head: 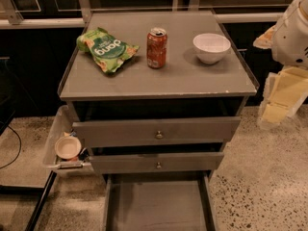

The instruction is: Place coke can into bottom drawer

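Observation:
The coke can [157, 48], red-orange with a silver top, stands upright on the grey cabinet top [159, 78], between a green bag and a white bowl. The bottom drawer [156, 207] is pulled open below the two upper drawer fronts; its flat grey floor shows with nothing on it. My gripper [280, 100], pale yellow under the white arm [293, 32], hangs at the right edge of the view, beside the cabinet's right side and well apart from the can. It holds nothing that I can see.
A green snack bag [106, 49] lies left of the can and a white bowl [211, 47] stands right of it. Two upper drawer fronts [159, 134] sit slightly ajar. A clear bin [54, 134] holding a small bowl [67, 147] stands on the floor at the cabinet's left.

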`<state>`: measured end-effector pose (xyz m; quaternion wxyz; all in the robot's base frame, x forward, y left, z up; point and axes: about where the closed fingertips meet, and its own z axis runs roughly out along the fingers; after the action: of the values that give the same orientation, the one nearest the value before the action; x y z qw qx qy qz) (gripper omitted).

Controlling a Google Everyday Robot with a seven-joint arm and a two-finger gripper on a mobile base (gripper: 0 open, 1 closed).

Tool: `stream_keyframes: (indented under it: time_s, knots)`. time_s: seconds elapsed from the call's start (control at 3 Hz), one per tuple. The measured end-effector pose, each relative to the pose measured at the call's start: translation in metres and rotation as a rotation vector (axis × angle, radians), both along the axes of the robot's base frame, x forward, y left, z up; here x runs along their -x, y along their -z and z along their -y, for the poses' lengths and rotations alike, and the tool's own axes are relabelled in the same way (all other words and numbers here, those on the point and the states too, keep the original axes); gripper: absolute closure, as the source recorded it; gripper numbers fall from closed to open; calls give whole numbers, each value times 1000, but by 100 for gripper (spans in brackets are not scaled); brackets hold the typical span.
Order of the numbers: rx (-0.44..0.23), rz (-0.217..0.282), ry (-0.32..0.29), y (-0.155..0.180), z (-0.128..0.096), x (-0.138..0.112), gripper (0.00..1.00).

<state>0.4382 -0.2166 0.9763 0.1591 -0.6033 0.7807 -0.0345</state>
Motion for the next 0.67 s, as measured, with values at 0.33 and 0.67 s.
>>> stream_keyframes:
  time_s: [0.33,0.67]
  knots:
    - [-11,23,-6,-2,-2,-6,0]
    - [-45,51,-33,2,-6,-27,0]
